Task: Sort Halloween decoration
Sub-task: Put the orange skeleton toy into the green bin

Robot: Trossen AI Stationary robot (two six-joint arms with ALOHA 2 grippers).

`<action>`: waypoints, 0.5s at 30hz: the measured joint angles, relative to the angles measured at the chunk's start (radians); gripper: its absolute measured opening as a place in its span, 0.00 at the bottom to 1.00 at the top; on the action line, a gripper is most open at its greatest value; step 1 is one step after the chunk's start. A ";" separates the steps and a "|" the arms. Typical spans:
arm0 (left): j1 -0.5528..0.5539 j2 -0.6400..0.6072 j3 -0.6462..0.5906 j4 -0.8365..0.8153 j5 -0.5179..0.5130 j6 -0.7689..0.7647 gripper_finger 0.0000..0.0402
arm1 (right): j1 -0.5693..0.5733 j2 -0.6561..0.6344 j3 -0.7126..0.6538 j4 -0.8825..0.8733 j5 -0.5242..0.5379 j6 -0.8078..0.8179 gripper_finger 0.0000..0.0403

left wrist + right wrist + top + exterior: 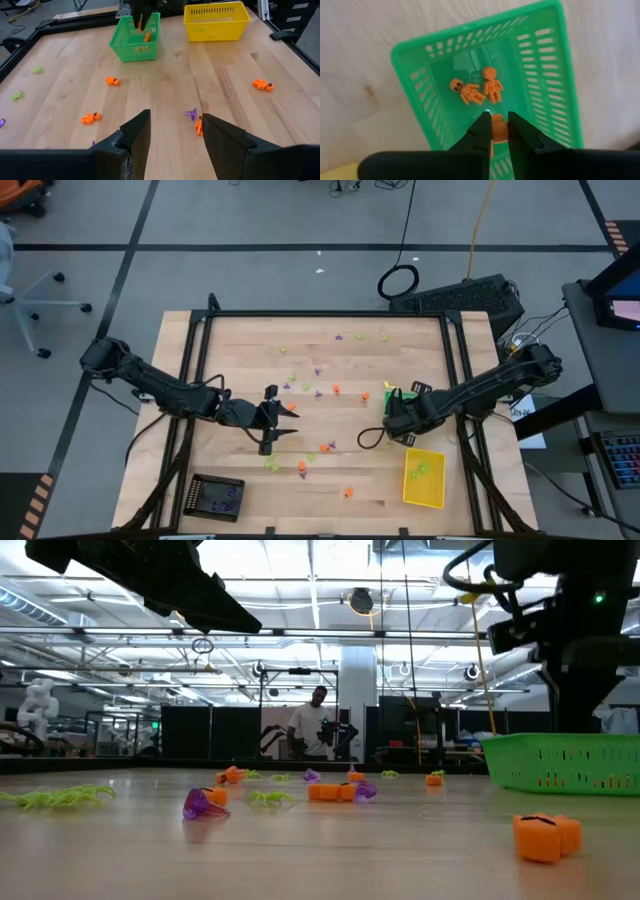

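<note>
Step in hand: drop-off. Right tool (500, 131) hangs directly above the green tray (415, 75), fingers clamped on a small orange trinket (499, 131). Two orange skeleton figures (477, 90) already lie on the tray floor, centre of the right wrist frame. Next move, as I judge it: part the fingers so the piece falls inside the walls, then lift clear and go for another orange one.

Left tool (172, 135) sits well above the worktop (240, 350), centre-left in the high view, fingers apart and empty. A purple trinket (190, 113) and an orange one (198, 125) lie just ahead of it, the orange beside one finger in the left wrist view; likely its next pick.

Remaining decoration is scattered across mid-worktop: orange, purple and lime pieces, some close together. Yellow tray (423, 477) at lower right of the high view holds a few lime bits; black tray (216, 497) at lower left.

Nothing blocks the drop. A person (312, 725) stands far behind the worktop in the low view.
</note>
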 joint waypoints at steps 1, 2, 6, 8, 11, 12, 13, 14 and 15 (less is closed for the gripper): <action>0.000 0.000 0.000 0.000 0.000 0.000 0.45 | -0.001 0.000 -0.011 0.020 0.000 0.000 0.06; 0.000 0.000 0.000 0.000 0.000 0.000 0.45 | -0.003 0.000 -0.021 0.036 0.001 -0.001 0.06; 0.000 0.000 0.000 0.000 0.000 0.000 0.45 | -0.008 0.000 -0.035 0.052 0.046 0.023 0.09; 0.000 0.000 0.000 0.000 0.000 0.000 0.45 | -0.008 -0.003 -0.034 0.052 0.059 0.031 0.14; 0.000 0.000 0.000 0.000 0.000 0.000 0.45 | -0.008 -0.016 -0.033 0.054 0.060 0.033 0.24; 0.000 0.000 0.000 -0.001 0.000 0.000 0.45 | -0.008 -0.021 -0.033 0.054 0.059 0.034 0.27; 0.000 0.000 0.000 -0.001 0.000 0.000 0.45 | -0.008 -0.026 -0.033 0.054 0.056 0.034 0.30; 0.000 0.000 0.000 -0.001 0.000 0.000 0.45 | -0.008 -0.035 -0.033 0.054 0.055 0.034 0.33; 0.000 0.000 0.000 -0.001 0.000 0.000 0.45 | -0.008 -0.045 -0.033 0.055 0.055 0.040 0.35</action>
